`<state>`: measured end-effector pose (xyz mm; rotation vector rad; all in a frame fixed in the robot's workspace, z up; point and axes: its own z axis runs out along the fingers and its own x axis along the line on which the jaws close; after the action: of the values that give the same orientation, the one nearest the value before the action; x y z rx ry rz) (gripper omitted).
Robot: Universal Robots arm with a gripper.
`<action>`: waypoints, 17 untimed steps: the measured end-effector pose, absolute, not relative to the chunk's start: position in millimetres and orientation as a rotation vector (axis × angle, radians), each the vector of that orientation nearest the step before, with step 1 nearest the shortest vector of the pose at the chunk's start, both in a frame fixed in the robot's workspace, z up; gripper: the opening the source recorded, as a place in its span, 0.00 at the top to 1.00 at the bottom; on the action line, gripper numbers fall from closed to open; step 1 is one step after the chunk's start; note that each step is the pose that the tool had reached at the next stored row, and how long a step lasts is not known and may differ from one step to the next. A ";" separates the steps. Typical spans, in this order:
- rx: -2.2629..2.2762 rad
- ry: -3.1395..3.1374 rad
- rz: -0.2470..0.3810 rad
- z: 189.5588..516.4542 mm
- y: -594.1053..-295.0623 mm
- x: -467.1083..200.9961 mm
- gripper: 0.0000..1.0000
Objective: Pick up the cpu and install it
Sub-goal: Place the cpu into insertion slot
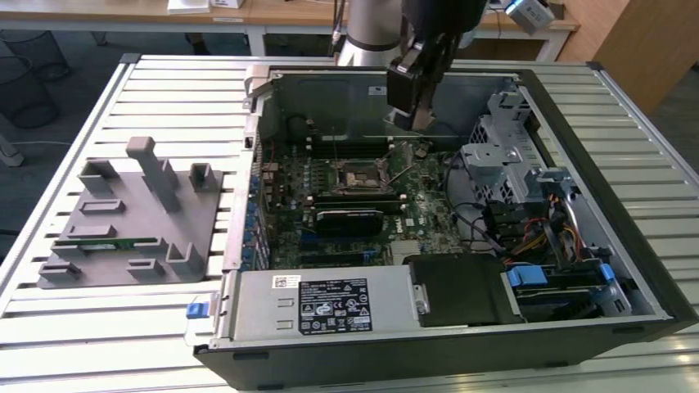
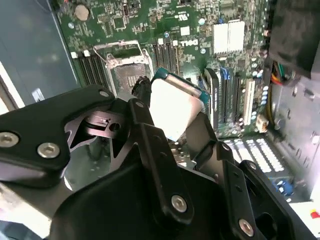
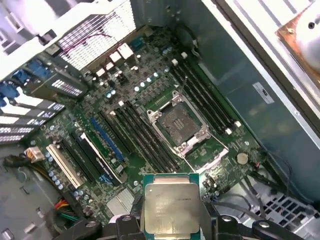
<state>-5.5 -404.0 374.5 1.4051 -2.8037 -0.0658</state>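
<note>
On slatted table [image 1: 164, 90] — open case [image 1: 437, 358], hand [image 1: 413, 123] gripping cpu [image 3: 171, 207], desks [image 1: 286, 11] behind

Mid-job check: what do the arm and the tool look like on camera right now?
In the exterior view the arm has a rounded silver-grey joint, then a black section. In the second wrist view the tool is matte black, built of angular linked bars fastened with round silver screw heads.
</note>
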 end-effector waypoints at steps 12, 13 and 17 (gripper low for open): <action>1.701 -2.630 -0.065 361.9 -404.0 -5.4 0.47; 1.724 -2.614 -0.064 360.8 -404.0 -5.5 0.47; 1.818 -2.547 -0.064 356.4 -404.0 -5.4 0.47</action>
<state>-5.4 -404.0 356.4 1.8184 -2.5474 -0.0637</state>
